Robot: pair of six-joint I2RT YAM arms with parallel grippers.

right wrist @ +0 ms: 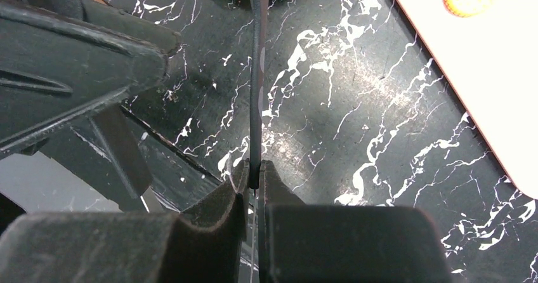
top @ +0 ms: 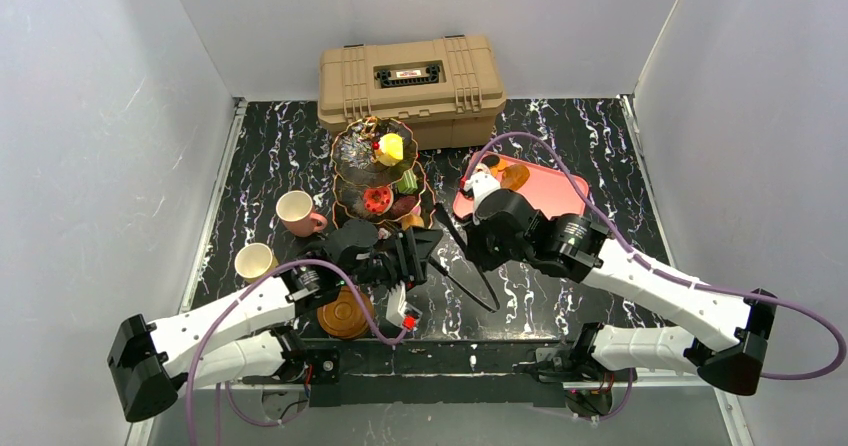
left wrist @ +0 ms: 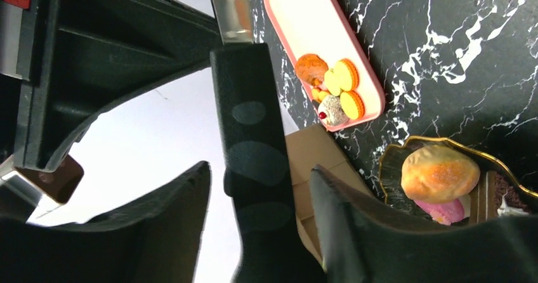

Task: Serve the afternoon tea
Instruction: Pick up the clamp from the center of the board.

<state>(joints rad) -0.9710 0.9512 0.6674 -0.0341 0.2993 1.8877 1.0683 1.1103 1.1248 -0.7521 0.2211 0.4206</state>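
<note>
The three-tier clear glass stand (top: 378, 174) with gold rims holds small pastries, in front of the toolbox. Its bottom tier (left wrist: 388, 169) carries a golden bun (left wrist: 439, 172). My right gripper (top: 463, 246) (right wrist: 254, 172) is shut on black tongs (top: 472, 274) (right wrist: 257, 73) and holds them over the marble table, between the stand and a pink tray (top: 535, 191). My left gripper (top: 432, 238) (left wrist: 259, 167) is open. Its fingers stand on either side of one tong arm (left wrist: 250, 124) with a gap on each side. Orange macarons (left wrist: 346, 75) lie on the tray. A pink cup (top: 297, 213), a yellow cup (top: 255, 261) and a brown saucer (top: 345, 316) sit at the left.
A tan toolbox (top: 410, 76) stands at the back, right behind the stand. The pink tray (right wrist: 469, 86) lies to the right of the tongs. White walls enclose the table on three sides. The left gripper's body (right wrist: 76, 73) is close beside the right one.
</note>
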